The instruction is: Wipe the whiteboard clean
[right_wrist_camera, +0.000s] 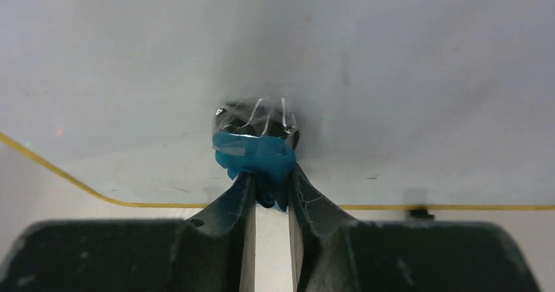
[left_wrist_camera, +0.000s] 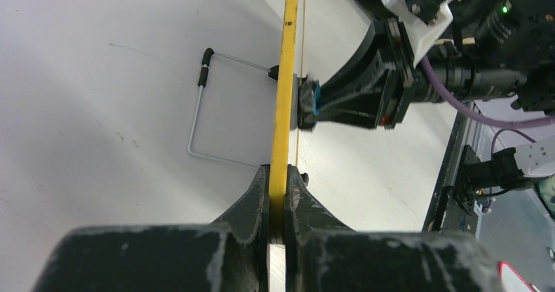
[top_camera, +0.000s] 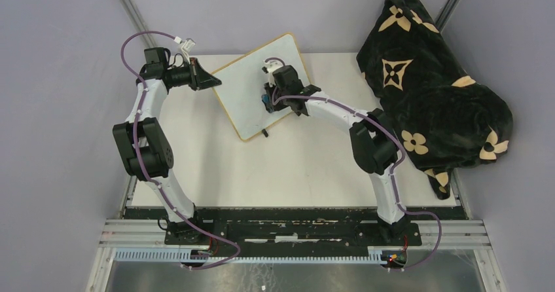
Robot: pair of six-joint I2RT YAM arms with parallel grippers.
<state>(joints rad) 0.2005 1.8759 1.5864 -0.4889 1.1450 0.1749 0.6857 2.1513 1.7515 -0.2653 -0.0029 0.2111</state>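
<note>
The whiteboard (top_camera: 252, 89) is a white board with a thin light-wood frame, held tilted at the back middle of the table; its face shows no writing. My left gripper (top_camera: 208, 81) is shut on the board's left edge; the left wrist view shows the yellow frame (left_wrist_camera: 282, 128) pinched between the jaws and its wire foot (left_wrist_camera: 196, 118) behind. My right gripper (top_camera: 265, 102) is shut on a small blue eraser (right_wrist_camera: 255, 154) with a dark pad, pressed against the board face (right_wrist_camera: 393, 76). The eraser also shows in the left wrist view (left_wrist_camera: 309, 102).
A black blanket with tan flower patterns (top_camera: 429, 86) is heaped at the back right of the white table (top_camera: 294, 167). Grey walls close in the sides and back. A metal rail (top_camera: 294, 230) carries the arm bases along the near edge.
</note>
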